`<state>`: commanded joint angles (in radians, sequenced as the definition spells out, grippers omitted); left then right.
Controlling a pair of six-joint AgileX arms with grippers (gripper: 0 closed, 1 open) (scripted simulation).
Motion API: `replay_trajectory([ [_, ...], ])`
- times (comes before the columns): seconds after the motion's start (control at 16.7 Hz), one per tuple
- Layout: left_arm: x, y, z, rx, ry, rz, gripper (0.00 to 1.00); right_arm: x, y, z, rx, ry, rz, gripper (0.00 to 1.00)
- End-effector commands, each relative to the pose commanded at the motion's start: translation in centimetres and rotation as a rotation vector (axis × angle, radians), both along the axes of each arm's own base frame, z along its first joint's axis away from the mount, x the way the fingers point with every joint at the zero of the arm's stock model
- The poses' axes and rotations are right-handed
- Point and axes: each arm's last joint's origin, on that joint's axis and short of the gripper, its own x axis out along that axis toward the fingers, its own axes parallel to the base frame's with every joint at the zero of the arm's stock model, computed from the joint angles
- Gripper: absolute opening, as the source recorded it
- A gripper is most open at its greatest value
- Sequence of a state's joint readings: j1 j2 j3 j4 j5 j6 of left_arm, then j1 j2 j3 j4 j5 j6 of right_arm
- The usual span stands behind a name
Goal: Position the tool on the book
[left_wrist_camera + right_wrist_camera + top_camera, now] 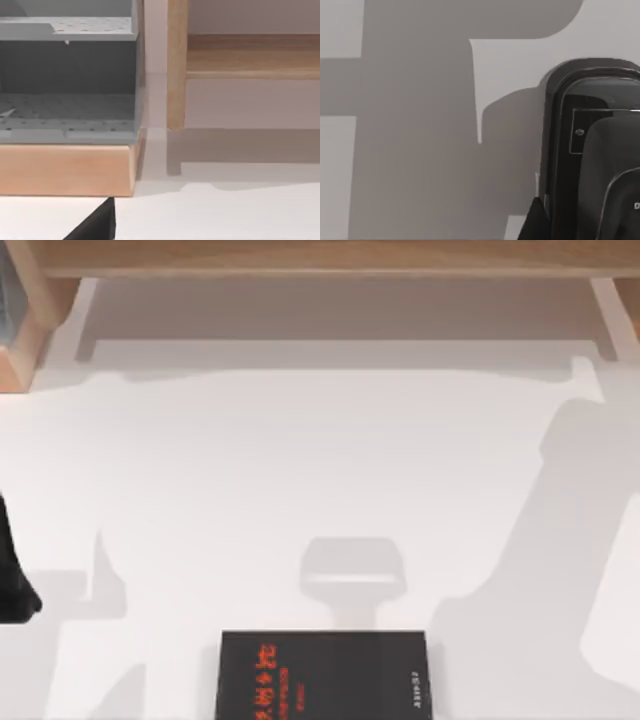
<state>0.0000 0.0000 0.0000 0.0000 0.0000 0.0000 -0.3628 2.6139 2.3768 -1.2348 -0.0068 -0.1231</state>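
Book (325,675) lies flat at the table's (300,460) near edge, centre, black cover up. Tool (592,150), dark and rounded, fills the right part of the right wrist view close under that arm; looks rigid, smooth, likely slippery; best pinched across its narrow sides. Whether jaws grip it: cannot tell. Wooden shelf (67,167) across the far back.
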Motion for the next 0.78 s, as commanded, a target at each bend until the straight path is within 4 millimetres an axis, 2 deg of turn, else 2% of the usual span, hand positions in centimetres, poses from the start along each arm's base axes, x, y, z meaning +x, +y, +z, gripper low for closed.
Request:
replay_trajectory([
  [0.42,0.0,0.0,0.0,0.000,0.000,0.000,1.00,0.0,-0.1,0.0,0.001,0.000,-0.003,0.00],
  [0.48,0.0,0.0,0.0,0.000,0.000,0.000,1.00,-0.2,-0.2,0.5,-0.001,-0.004,-0.012,0.00],
  [0.6,0.0,0.0,0.0,0.000,0.000,0.000,1.00,-0.8,-0.5,2.4,-0.008,-0.015,-0.051,0.00],
  [0.78,0.0,0.0,0.0,0.000,0.000,0.000,1.00,-2.1,0.6,7.4,-0.029,-0.069,-0.139,0.00],
])
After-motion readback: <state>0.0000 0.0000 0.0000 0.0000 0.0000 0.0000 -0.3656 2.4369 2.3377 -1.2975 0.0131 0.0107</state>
